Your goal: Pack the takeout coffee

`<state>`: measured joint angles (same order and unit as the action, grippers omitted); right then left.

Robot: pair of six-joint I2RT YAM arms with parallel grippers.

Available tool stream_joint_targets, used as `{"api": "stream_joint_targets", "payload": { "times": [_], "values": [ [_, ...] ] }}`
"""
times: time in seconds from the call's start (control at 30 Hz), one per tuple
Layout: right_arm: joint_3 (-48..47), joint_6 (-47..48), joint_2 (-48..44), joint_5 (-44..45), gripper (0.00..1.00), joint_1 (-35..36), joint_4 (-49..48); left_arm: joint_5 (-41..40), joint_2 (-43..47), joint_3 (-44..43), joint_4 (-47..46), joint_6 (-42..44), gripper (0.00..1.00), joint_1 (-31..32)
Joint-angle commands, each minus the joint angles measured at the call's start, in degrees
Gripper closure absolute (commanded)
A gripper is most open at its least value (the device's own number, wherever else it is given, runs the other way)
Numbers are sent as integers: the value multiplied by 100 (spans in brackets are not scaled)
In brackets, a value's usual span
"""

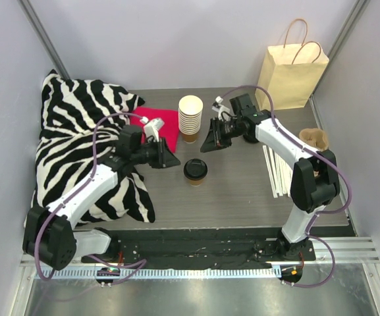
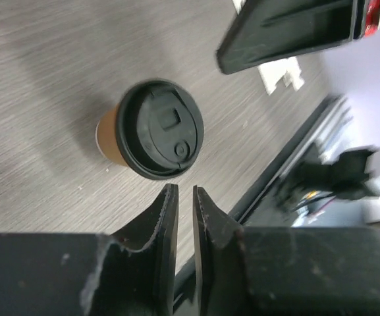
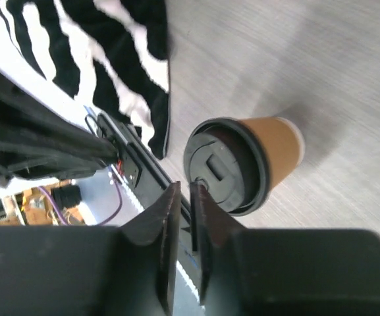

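Near the middle of the table [image 1: 242, 191], the takeout coffee [image 1: 195, 171] stands upright with its black lid on, free of both arms. From above we see mostly the lid. The brown wall shows only as a sliver there and more fully in the wrist views.

The left pincer [image 1: 174, 160] hangs just left of the coffee and the right pincer [image 1: 205, 146] just beyond it, neither touching it. In each wrist view the two fingers stand almost together, with a thin slit between them and nothing gripped.

A dark blurred shape at the top of the left wrist view is hard to read. We take it for the other arm's pincer.

Beyond the coffee stands a stack of cream cups [image 1: 190, 117], its foot in plain view beside the right pincer. Beyond and left of the coffee lies a red cloth [image 1: 165, 120], partly covered by the left wrist. Farther left of the coffee sprawls a zebra-striped fabric [image 1: 71, 125], with the left arm lying across it.

Right of the coffee lie thin white sticks [image 1: 273, 172], their far ends under the right arm. A crumpled brown thing [image 1: 315, 137] farther right is half hidden behind that arm, and we cannot tell what it is. Far beyond and right of the coffee, a paper bag [image 1: 290, 79] stands upright against the wall.
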<state>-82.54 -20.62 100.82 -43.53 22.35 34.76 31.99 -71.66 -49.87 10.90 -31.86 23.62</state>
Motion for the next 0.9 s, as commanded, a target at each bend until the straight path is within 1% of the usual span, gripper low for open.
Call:
{"api": "stream_joint_targets", "payload": {
  "times": [0.0,0.13,0.23,0.43,0.87],
  "values": [
    [159,-47,-185,90,85,331,-154,-1044,-137,-330,914,1146,83,573],
    [387,-73,-106,108,91,516,-172,-1423,-392,-646,1046,1462,85,1030],
    [528,-91,-71,108,91,560,-207,-1607,-629,-779,1064,1630,86,1232],
    [634,-21,131,178,93,569,-251,-1722,-937,-893,959,1718,87,1400],
    [643,-3,465,283,95,569,-251,-1862,-1192,-858,563,1727,88,1435]
  ]
}}
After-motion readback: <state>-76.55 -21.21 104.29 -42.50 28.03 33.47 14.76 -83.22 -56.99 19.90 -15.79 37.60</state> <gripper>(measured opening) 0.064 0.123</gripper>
